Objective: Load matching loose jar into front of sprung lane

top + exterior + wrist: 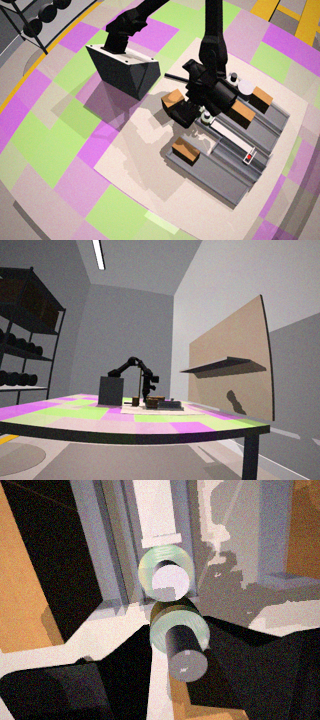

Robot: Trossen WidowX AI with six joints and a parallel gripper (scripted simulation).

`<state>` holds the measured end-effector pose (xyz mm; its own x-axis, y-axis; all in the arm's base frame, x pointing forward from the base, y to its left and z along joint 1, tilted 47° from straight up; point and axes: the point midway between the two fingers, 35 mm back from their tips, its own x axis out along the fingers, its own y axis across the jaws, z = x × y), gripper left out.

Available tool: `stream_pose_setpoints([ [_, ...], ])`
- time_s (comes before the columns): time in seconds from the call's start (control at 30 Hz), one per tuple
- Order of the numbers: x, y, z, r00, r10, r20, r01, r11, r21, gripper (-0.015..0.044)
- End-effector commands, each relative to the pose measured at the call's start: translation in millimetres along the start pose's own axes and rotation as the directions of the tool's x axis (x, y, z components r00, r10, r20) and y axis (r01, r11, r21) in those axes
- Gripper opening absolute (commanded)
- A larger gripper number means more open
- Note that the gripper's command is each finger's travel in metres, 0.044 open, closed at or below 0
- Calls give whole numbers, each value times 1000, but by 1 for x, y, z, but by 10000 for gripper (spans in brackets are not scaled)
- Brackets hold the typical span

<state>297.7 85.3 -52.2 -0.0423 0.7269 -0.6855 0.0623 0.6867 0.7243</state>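
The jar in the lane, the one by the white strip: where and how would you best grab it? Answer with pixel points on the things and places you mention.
I'd grip its round pale-green body (206, 118) (145, 575), below the narrower neck, coming from above with one finger on either side. It looks upright and its top is uncovered. The held jar (162, 635) crowds its front and the white strip (230, 135) (156, 510) its back.

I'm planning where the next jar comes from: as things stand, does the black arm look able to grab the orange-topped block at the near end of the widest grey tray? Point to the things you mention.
Probably not yet: its black hand (176, 626) is shut on a pale-green jar (179, 630).
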Motion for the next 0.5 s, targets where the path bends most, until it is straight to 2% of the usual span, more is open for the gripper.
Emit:
stream_pose_setpoints([
  [0.0, -2, 2, 9, 1000, 3, 19, -2, 1000, -17, 0],
  [0.47, -2, 3, 14, 1000, 3, 19, -2, 1000, -17, 0],
])
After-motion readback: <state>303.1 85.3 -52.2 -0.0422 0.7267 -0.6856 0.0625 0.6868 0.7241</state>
